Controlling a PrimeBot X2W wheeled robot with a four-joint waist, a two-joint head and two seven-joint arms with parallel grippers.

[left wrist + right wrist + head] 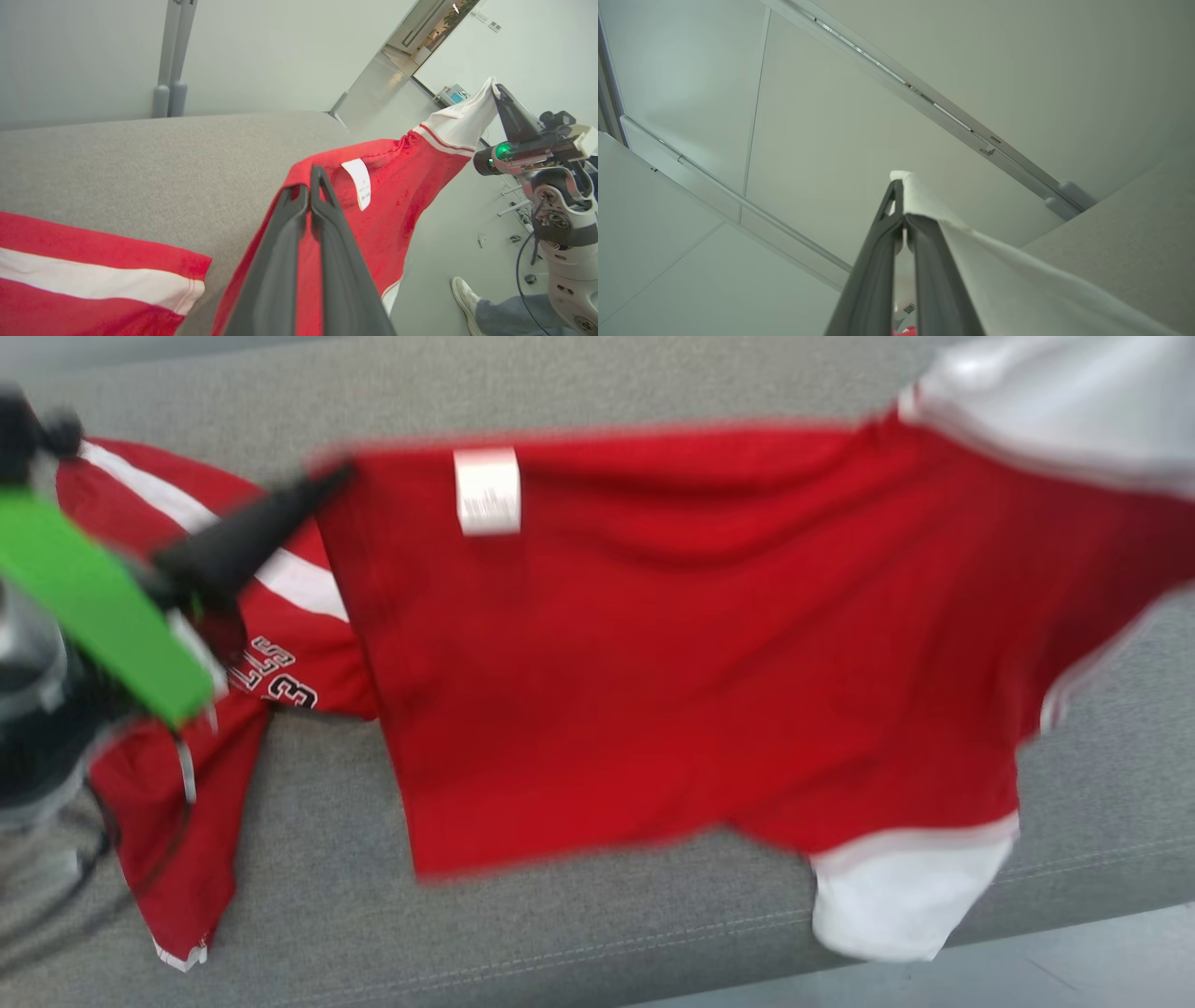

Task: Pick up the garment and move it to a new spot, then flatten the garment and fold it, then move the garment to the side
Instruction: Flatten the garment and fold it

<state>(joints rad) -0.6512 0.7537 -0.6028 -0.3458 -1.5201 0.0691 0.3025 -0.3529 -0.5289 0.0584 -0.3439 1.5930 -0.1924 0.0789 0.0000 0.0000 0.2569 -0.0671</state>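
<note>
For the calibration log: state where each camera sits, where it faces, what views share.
Head: from the head, down at the garment over the grey cushion; left claw at left.
Left wrist: along the left claw, across the cushion toward the right claw.
Right wrist: tilted up at wall panels; right claw pinching white sleeve.
Shared: the garment, all three.

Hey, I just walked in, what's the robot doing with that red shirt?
The robot holds the shirt up, stretched between both grippers over a grey cushion. The left gripper is shut on its red edge near a white label. The right gripper is shut on a white sleeve. The shirt is not yet laid flat or folded. Another red cloth with a white stripe lies on the cushion at the left.
</note>
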